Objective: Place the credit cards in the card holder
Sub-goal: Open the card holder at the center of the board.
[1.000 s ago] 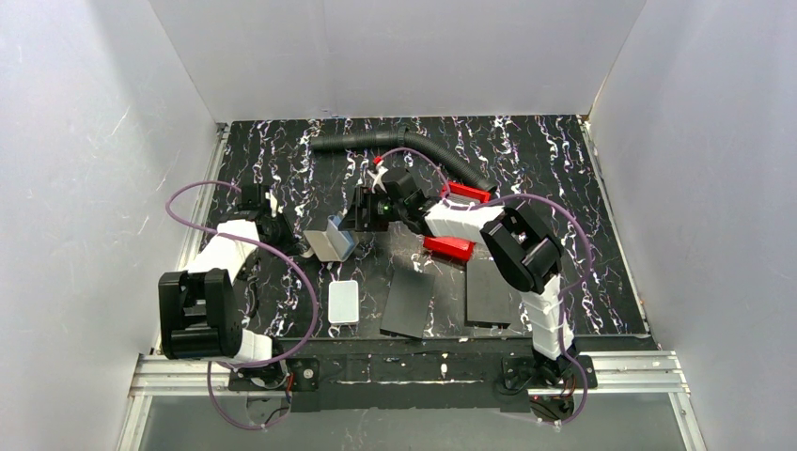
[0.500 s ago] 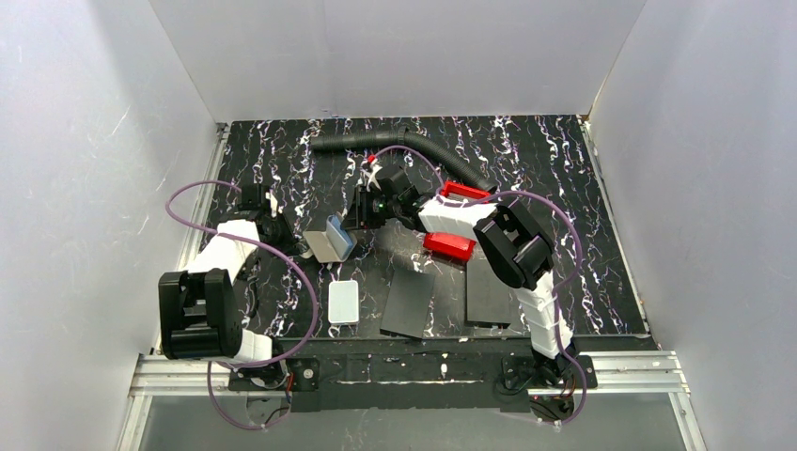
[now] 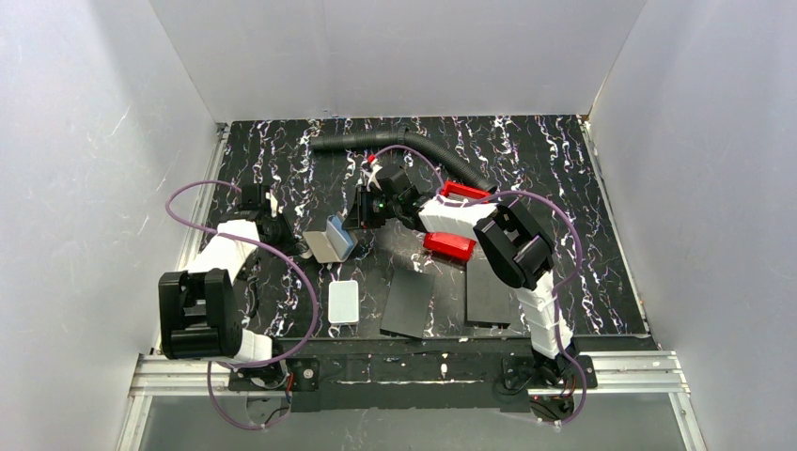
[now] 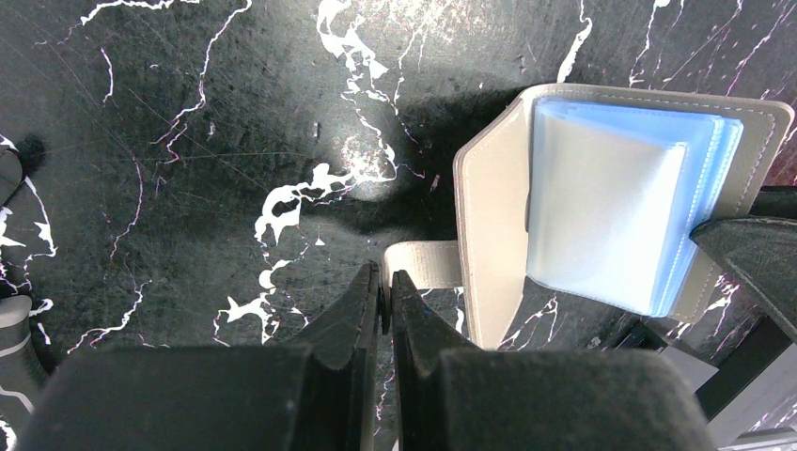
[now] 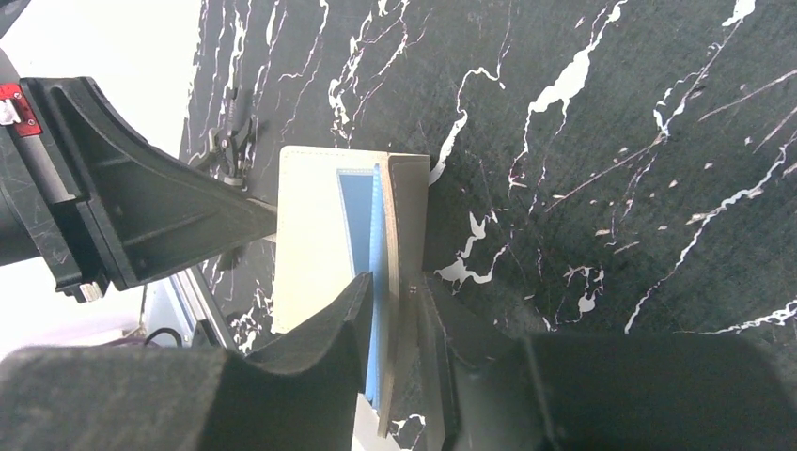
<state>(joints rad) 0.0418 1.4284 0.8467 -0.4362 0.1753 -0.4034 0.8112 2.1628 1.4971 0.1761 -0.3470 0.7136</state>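
Observation:
The card holder [image 3: 329, 241] stands open on the black marbled table, held by my left gripper. In the left wrist view its grey flap [image 4: 489, 235] and pale silver-blue inner sleeves [image 4: 606, 211] face me. My left gripper [image 4: 385, 282] is shut on the small clasp tab [image 4: 428, 265]; it also shows in the top view [image 3: 299, 246]. My right gripper [image 5: 395, 305] is closing around the other flap [image 5: 404, 225], with the blue sleeves beside its left finger; it also shows in the top view [image 3: 362, 216]. No credit cards are in view.
A white rounded box [image 3: 343, 302] lies near the front. Two flat black panels [image 3: 409, 303] [image 3: 489, 291] lie to its right. Red tray pieces [image 3: 448, 246] sit under the right arm. A black hose [image 3: 404, 143] curves across the back.
The right gripper and forearm have shifted slightly left and back, and the card holder has moved slightly with them. The left arm has hardly moved.

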